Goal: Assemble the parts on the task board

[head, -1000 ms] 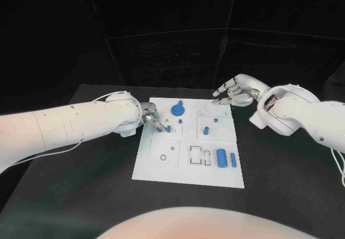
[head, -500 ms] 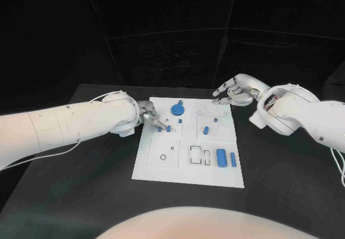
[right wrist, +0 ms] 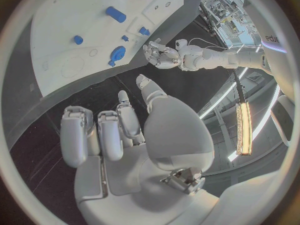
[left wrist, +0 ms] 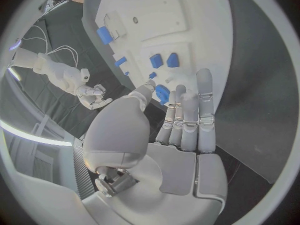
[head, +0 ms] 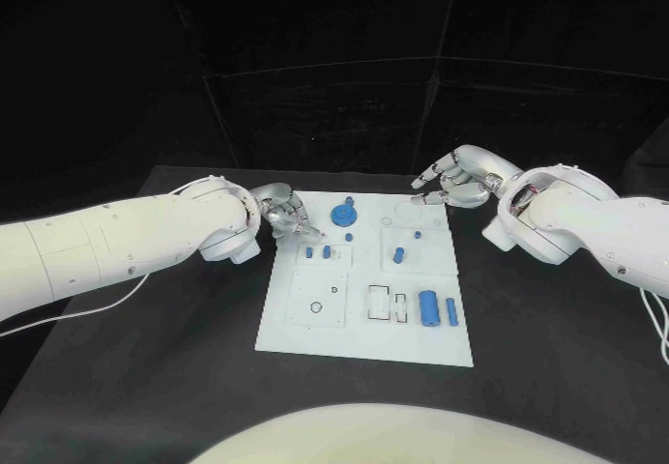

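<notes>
left hand point(head: 286, 215) | near two small blue parts point(head: 318, 252) | fingers spread

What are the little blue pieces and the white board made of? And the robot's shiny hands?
The small blue parts look like matte plastic: solid even colour, no glint. The flat white task board seems plastic or painted sheet, smooth with cut-out slots; I can't tell which. The silver left hand and right hand look metallic, with a brushed sheen, though it could be coated plastic.
</notes>
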You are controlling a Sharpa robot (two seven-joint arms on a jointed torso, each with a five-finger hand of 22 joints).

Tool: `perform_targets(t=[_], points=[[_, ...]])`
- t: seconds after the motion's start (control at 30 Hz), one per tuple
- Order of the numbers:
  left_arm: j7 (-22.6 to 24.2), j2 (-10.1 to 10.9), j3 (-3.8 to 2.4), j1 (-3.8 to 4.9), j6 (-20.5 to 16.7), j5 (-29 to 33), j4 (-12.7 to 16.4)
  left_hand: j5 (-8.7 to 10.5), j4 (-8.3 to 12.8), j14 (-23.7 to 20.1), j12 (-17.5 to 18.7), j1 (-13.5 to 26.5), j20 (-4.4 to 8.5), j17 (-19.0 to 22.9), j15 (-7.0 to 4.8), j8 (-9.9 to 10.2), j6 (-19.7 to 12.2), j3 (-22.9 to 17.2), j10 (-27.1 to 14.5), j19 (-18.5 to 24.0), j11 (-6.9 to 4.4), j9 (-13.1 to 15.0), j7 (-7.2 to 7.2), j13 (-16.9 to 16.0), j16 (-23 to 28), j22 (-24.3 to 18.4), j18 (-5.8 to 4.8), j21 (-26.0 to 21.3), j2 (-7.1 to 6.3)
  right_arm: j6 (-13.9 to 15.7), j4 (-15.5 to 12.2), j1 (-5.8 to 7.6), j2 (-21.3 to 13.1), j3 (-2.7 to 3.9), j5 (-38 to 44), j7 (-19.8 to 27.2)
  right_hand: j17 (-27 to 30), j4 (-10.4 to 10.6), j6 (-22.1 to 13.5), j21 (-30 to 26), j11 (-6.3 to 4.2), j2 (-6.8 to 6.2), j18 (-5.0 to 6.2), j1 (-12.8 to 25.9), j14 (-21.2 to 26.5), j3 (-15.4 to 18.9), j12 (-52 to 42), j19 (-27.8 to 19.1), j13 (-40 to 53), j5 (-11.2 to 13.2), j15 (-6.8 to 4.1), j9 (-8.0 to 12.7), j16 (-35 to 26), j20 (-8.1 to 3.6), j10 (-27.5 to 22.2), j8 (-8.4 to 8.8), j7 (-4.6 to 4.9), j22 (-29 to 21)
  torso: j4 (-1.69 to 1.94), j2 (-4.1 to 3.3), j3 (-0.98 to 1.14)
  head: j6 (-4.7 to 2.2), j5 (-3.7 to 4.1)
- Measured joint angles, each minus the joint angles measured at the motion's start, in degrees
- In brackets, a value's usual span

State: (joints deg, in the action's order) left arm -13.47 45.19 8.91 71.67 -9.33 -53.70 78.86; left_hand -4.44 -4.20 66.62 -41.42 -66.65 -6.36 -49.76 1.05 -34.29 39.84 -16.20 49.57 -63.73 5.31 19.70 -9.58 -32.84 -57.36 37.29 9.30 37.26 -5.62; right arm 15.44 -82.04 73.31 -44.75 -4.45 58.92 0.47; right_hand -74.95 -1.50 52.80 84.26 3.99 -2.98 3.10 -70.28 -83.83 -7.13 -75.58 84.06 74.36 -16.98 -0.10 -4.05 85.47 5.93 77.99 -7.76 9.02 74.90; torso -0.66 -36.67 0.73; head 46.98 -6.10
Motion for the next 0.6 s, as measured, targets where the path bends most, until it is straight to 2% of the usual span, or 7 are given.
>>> perform_targets(t=[0.07,0.13,0.2,0.27,0.43,0.5,0.6], points=[[2.85,-1.03,0.01,0.00,-1.02,0.46,-0.60,0.00,1.81,-2.62,2.17,-3.46,-0.70,3.78,0.59,0.76,-0.65,-1.58,-2.16,0.82,0.53,-1.16,-0.25,2.27,3.37,-1.53,0.00,-2.19,-0.21,0.00,0.01,0.00,0.03,0.00,0.00,0.00,0.00,0.00,0.00,0.00,0.00,0.00,0.00,0.00,0.00,0.00,0.00,0.00,0.00,0.00,0.00,0.00,0.00,0.00,0.00,0.00,0.00,0.00,-0.02,-0.01,0.00,-0.12,0.00],[6.41,-2.71,0.04,0.00,-2.18,0.37,-1.70,0.00,3.76,-3.47,4.17,-6.78,-0.82,5.33,0.71,1.99,-0.62,-3.44,-3.02,0.94,0.65,-2.73,-0.21,4.70,4.39,-2.52,-0.01,-3.38,-0.50,0.00,0.04,0.00,0.10,0.00,0.00,0.00,0.00,0.00,0.00,0.00,0.00,0.00,0.00,0.00,0.00,0.00,0.00,0.00,0.00,-0.01,0.00,0.00,0.00,0.00,0.00,0.00,0.00,0.00,-0.09,-0.04,0.00,-0.32,0.02],[9.23,-4.03,0.05,0.00,-3.00,-0.33,-2.53,0.00,5.17,-3.46,5.98,-8.62,-1.02,6.30,0.70,3.85,0.93,-4.85,-3.11,0.74,0.73,-4.63,-0.18,7.20,4.45,-3.01,0.01,-3.87,-1.01,0.00,0.11,0.00,0.19,0.00,0.00,0.00,0.00,0.00,0.00,0.00,0.00,0.00,0.00,0.00,0.00,0.00,0.00,0.00,0.00,-0.22,0.00,0.00,0.00,0.00,0.00,0.00,0.00,0.00,-0.15,-0.06,0.00,-0.50,0.20],[12.13,-5.37,0.05,-0.08,-3.77,-2.04,-3.51,0.00,5.99,-3.46,7.52,-9.37,-0.87,7.01,0.70,5.45,2.51,-5.67,-3.02,0.58,0.77,-6.25,-0.06,9.37,4.44,-3.24,0.66,-3.87,-1.64,-0.01,0.14,0.00,0.33,0.00,0.00,0.00,0.01,0.00,0.00,0.00,0.00,0.00,0.00,0.00,0.00,0.00,0.00,0.00,-0.01,-0.22,0.00,-0.01,0.00,0.00,0.00,0.00,0.00,0.00,-0.19,-0.07,-0.01,-0.67,0.35],[16.96,-8.38,0.12,-0.42,-4.76,-8.29,-6.05,0.00,7.54,-2.21,11.21,-9.71,-0.59,8.58,0.36,10.05,6.36,-5.62,-1.29,-1.40,0.43,-10.47,0.75,15.19,3.14,-3.44,0.93,-3.87,-2.61,-0.02,0.19,0.00,0.59,0.00,0.00,0.02,0.01,0.00,0.00,0.00,0.00,0.00,0.00,0.00,0.00,-0.01,0.00,0.00,-0.07,-0.21,0.00,-0.01,0.00,0.00,0.00,0.00,0.00,0.00,-0.21,-0.08,-0.01,-0.96,0.75],[17.84,-9.14,0.13,-0.50,-4.84,-10.24,-6.70,0.24,7.86,-0.19,11.90,-9.58,-0.49,7.16,0.22,11.07,7.21,-5.30,-0.79,-2.49,0.31,-11.37,0.94,16.47,1.04,-3.44,0.96,-3.72,-2.95,-0.02,0.20,0.00,0.65,0.00,0.00,0.02,0.01,0.00,0.00,0.00,0.00,0.00,0.00,0.00,0.00,0.00,0.00,0.00,-0.07,-0.21,0.00,-0.01,0.00,0.00,0.00,0.00,0.00,0.00,-0.22,-0.08,-0.01,-1.02,0.80],[18.89,-10.47,0.15,-0.66,-4.84,-13.72,-8.23,0.24,7.93,5.94,12.84,-9.56,-0.23,-0.37,-0.15,12.87,8.98,-4.44,0.23,-5.50,0.09,-12.93,1.22,18.73,-6.54,-2.92,0.96,-2.11,-2.97,-0.04,0.21,0.00,0.74,0.00,0.00,0.03,0.01,0.13,0.00,0.00,0.00,0.00,0.00,0.00,0.00,0.13,0.00,0.00,-0.06,-0.21,0.00,-0.01,0.00,0.00,0.00,0.00,0.00,0.00,-0.22,-0.07,-0.01,-1.15,0.93]])
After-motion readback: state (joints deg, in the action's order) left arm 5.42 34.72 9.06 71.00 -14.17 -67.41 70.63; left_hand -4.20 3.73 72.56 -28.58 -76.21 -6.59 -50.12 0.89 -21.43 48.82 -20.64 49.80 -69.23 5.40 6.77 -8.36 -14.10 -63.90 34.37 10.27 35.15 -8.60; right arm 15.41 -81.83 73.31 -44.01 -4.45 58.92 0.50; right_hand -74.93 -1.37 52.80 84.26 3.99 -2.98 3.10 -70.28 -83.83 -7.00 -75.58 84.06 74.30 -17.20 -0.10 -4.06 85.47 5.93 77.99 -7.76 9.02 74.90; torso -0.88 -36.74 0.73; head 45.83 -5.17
